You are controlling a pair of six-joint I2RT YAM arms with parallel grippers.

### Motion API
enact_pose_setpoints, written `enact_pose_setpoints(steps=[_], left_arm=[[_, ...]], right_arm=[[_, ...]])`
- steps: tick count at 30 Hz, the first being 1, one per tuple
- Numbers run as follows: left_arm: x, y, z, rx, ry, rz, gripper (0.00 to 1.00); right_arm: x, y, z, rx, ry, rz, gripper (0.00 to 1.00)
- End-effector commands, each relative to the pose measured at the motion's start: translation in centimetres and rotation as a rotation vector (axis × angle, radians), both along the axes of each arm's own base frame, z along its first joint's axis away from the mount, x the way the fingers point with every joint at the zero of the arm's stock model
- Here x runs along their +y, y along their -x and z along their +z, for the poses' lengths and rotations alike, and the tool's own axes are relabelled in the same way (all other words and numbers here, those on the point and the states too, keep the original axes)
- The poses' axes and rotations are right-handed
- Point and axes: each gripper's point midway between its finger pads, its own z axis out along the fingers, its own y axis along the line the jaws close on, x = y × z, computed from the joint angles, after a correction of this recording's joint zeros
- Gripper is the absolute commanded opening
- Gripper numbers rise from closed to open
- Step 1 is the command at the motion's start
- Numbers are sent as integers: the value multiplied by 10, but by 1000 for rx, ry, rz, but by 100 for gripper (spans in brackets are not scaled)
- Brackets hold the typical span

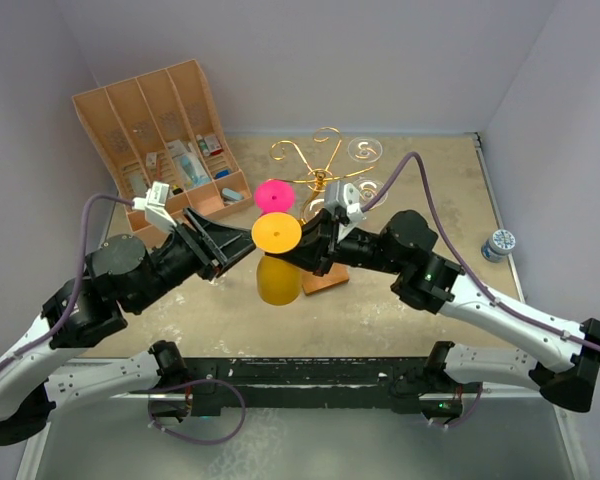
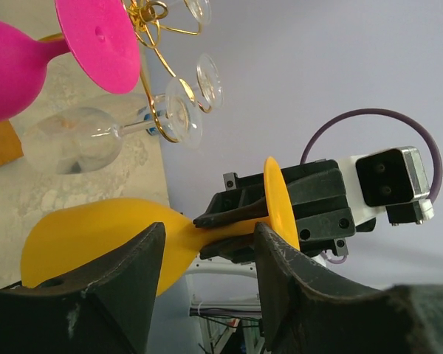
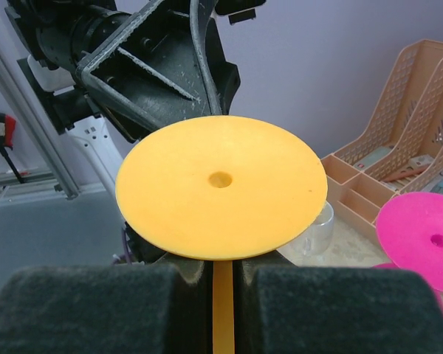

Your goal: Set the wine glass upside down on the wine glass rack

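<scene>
The yellow wine glass (image 1: 277, 282) hangs upside down in mid-air over the table, its round foot (image 3: 221, 184) on top. My right gripper (image 3: 223, 276) is shut on its stem just under the foot, also seen as the right gripper (image 2: 236, 228) in the left wrist view. My left gripper (image 2: 209, 232) is open on the glass's left side. One finger stands before the bowl (image 2: 88, 236) and the other near the foot, neither pressing it. The gold wine glass rack (image 1: 315, 165) stands just behind on its brown base (image 1: 325, 280).
A pink glass (image 1: 275, 195) and clear glasses (image 1: 365, 150) hang upside down on the rack. A tan organiser box (image 1: 160, 130) with small items sits at the back left. A small jar (image 1: 499, 243) stands near the right edge.
</scene>
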Motion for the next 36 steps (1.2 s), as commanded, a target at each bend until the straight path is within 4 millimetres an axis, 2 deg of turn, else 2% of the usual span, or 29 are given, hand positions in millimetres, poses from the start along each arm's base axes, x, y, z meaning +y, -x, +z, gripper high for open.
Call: enact_pose_setpoints(steps=[1,5,8,10,16,26,28,36], left_arm=[[4,-1,26,-31,124,19,46],[28,-12,15,-14,91,145,39],[45,-17,12,-12,95,222,39],[47,-16,16,-20,114,223,42],[33,-10,24,-35,121,153,52],[7,-2,34,-65,138,33,53],[5,-2,32,-61,131,27,45],[11,-8,23,-45,98,74,3]], right_arm=[[2,5,33,-72,-77,16,0],[0,-1,34,-63,-88,-20,0],[-6,-4,40,-59,-118,-56,0],[-8,-5,39,-56,-125,-66,0],[2,-8,27,-42,-92,-51,0],[23,0,26,-72,-76,50,0],[26,0,25,-73,-74,60,0],[28,4,27,-79,-91,86,0]])
